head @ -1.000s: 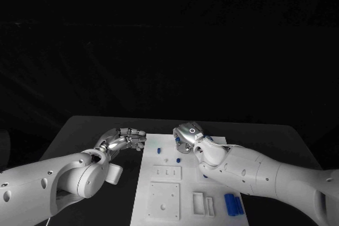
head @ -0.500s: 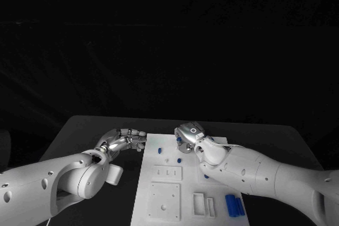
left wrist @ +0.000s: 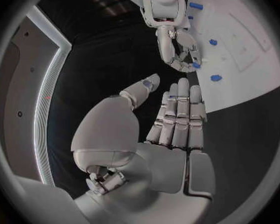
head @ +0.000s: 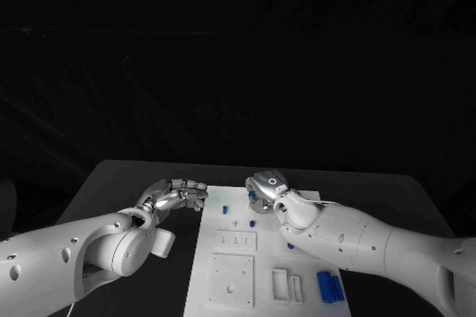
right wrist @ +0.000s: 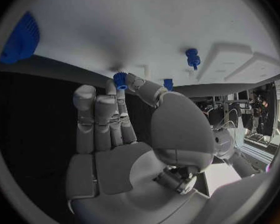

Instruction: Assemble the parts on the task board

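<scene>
The white task board (head: 211,227) lies mid-table. My right hand (head: 264,188) hovers over its far end and pinches a small blue part (right wrist: 120,79) between thumb and fingertip, close to the board (right wrist: 134,25). The left wrist view shows that same hand (left wrist: 176,47) with the blue part (left wrist: 195,64) at its fingertips. My left hand (head: 179,195) hangs just off the board's far left corner, fingers straight and side by side, thumb apart, holding nothing (left wrist: 177,119). Loose blue parts (head: 225,210) (head: 252,223) lie on the board between the hands.
Two blue cylinders (head: 325,287) lie side by side at the board's near right. Another blue part (head: 289,246) sits by my right forearm. A ribbed blue piece (right wrist: 18,37) and a blue peg (right wrist: 192,57) rest on the board. Dark table surrounds the board.
My right arm has shifted slightly over the board, still pinching the blue part. The left hand has stayed in place.
</scene>
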Robot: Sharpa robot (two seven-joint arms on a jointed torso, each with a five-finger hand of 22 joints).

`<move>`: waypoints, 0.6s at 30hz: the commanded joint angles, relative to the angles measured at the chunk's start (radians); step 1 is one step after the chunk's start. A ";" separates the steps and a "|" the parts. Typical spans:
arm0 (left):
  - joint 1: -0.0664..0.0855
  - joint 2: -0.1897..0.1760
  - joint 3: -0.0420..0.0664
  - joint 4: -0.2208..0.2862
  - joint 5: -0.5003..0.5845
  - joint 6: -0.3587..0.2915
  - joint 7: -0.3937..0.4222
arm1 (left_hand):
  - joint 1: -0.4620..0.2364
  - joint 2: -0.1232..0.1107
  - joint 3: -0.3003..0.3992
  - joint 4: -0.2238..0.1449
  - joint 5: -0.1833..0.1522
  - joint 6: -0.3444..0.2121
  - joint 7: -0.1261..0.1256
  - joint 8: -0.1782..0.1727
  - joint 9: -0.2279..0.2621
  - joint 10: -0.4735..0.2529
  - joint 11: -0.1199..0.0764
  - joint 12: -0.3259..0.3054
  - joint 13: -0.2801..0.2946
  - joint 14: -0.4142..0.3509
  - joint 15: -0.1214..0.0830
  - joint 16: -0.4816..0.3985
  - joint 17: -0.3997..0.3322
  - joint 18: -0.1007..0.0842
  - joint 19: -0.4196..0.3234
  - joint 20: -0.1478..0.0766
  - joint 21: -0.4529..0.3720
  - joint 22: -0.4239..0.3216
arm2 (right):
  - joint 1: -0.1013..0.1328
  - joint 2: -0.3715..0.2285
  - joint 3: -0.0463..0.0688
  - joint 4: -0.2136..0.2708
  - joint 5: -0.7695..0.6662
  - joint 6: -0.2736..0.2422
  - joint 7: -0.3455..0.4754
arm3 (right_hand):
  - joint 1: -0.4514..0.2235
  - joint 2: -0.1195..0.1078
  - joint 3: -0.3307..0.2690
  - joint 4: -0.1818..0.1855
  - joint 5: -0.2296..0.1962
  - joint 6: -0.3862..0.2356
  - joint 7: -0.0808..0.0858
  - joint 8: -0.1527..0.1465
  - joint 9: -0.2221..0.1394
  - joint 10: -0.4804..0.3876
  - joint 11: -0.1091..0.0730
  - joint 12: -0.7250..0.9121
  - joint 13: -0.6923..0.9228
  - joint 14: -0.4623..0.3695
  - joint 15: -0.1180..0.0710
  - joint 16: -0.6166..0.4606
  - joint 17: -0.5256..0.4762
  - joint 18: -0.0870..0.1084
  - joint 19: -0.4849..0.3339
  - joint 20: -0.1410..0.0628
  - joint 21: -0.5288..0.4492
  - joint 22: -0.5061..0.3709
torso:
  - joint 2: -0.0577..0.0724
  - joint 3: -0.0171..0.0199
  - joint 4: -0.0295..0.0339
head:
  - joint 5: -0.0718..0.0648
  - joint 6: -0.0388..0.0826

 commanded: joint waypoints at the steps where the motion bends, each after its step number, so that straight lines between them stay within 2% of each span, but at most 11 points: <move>1: 0.002 0.000 0.001 0.002 -0.004 0.009 0.003 | -0.003 -0.006 0.002 -0.001 -0.004 -0.002 0.005 -0.003 -0.001 0.000 0.006 -0.007 -0.001 -0.004 0.006 -0.005 0.001 0.020 -0.004 -0.001 0.007 -0.001 | 0.001 -0.002 -0.001 -0.009 0.084 0.004 0.040 | -0.028 -0.049 -0.017 0.015 0.001 -0.062 0.031 -0.034 -0.015 -0.074 0.024 -0.026 -0.028 -0.009 0.018 -0.001 -0.003 0.100 -0.001 0.005 0.000 0.016 | -0.001 -0.0007 -0.0014 | 0.001 0.000; 2: 0.002 -0.001 0.001 0.002 -0.004 0.010 0.003 | -0.003 -0.006 0.002 -0.001 -0.004 -0.002 0.006 -0.004 -0.001 -0.001 0.006 -0.008 -0.001 -0.004 0.006 -0.005 0.001 0.020 -0.005 -0.001 0.007 -0.001 | 0.001 -0.003 -0.001 -0.008 0.090 -0.001 0.041 | -0.042 -0.052 -0.039 0.011 -0.001 -0.084 0.034 -0.046 -0.020 -0.114 0.040 -0.025 -0.040 -0.010 0.025 0.000 -0.003 0.100 -0.004 0.008 0.001 0.017 | -0.001 -0.0006 -0.0010 | 0.001 0.000; 3: 0.002 -0.001 0.001 0.002 -0.004 0.010 0.003 | -0.004 -0.006 0.001 0.000 -0.004 -0.003 0.006 -0.004 -0.001 -0.001 0.006 -0.008 -0.001 -0.004 0.006 -0.006 0.002 0.020 -0.005 -0.001 0.007 -0.001 | 0.002 -0.005 -0.001 -0.006 0.093 -0.006 0.041 | -0.047 -0.054 -0.046 0.009 0.001 -0.088 0.034 -0.048 -0.021 -0.130 0.041 -0.029 -0.045 -0.011 0.032 0.000 -0.004 0.100 -0.005 0.009 0.000 0.017 | -0.001 -0.0008 -0.0013 | 0.001 0.000; 6: 0.002 -0.003 0.001 0.002 -0.004 0.009 0.005 | -0.004 -0.007 0.001 0.000 -0.004 -0.003 0.006 -0.004 -0.002 -0.002 0.007 -0.009 -0.002 -0.004 0.006 -0.006 0.002 0.020 -0.005 -0.001 0.006 -0.001 | 0.004 -0.012 -0.001 0.005 0.107 -0.025 0.046 | -0.067 -0.055 -0.079 -0.006 0.005 -0.119 0.034 -0.062 -0.028 -0.204 0.063 -0.029 -0.072 -0.015 0.052 0.003 -0.004 0.102 -0.010 0.010 -0.003 0.016 | 0.000 -0.0008 -0.0014 | 0.001 0.000; 10: 0.003 -0.006 0.001 0.000 -0.004 0.007 0.005 | -0.005 -0.007 0.002 0.000 -0.004 -0.004 0.006 -0.005 -0.002 -0.003 0.007 -0.011 -0.002 -0.006 0.007 -0.007 0.002 0.020 -0.006 -0.001 0.006 -0.001 | 0.009 -0.029 0.001 0.030 0.116 -0.039 0.053 | -0.072 -0.056 -0.090 -0.012 0.009 -0.123 0.037 -0.062 -0.028 -0.235 0.073 -0.024 -0.092 -0.018 0.063 0.008 -0.005 0.102 -0.010 0.009 -0.007 0.013 | 0.000 0.0002 -0.0020 | 0.002 0.003; 14: 0.004 -0.010 0.001 -0.002 -0.004 0.005 0.006 | -0.005 -0.007 0.002 0.000 -0.004 -0.005 0.007 -0.005 -0.002 -0.004 0.007 -0.012 -0.002 -0.006 0.007 -0.008 0.002 0.020 -0.007 0.000 0.006 -0.002 | 0.018 -0.057 0.019 0.076 0.128 -0.043 0.058 | -0.071 -0.056 -0.087 -0.010 0.014 -0.119 0.038 -0.059 -0.027 -0.228 0.072 -0.019 -0.097 -0.019 0.062 0.012 -0.006 0.102 -0.008 0.008 -0.008 0.012 | 0.000 0.0009 -0.0035 | 0.003 0.004; 18: 0.006 -0.015 0.001 -0.003 0.000 0.003 0.008 | -0.005 -0.007 0.002 -0.001 -0.004 -0.005 0.007 -0.005 -0.002 -0.004 0.007 -0.012 -0.003 -0.007 0.007 -0.008 0.002 0.020 -0.007 0.000 0.006 -0.002 | 0.033 -0.110 0.056 0.148 0.167 -0.008 0.056 | -0.066 -0.056 -0.080 -0.006 0.015 -0.118 0.038 -0.057 -0.028 -0.203 0.066 -0.011 -0.102 -0.019 0.056 0.017 -0.008 0.102 -0.004 0.009 -0.008 0.012 | 0.000 0.0018 -0.0078 | 0.005 0.008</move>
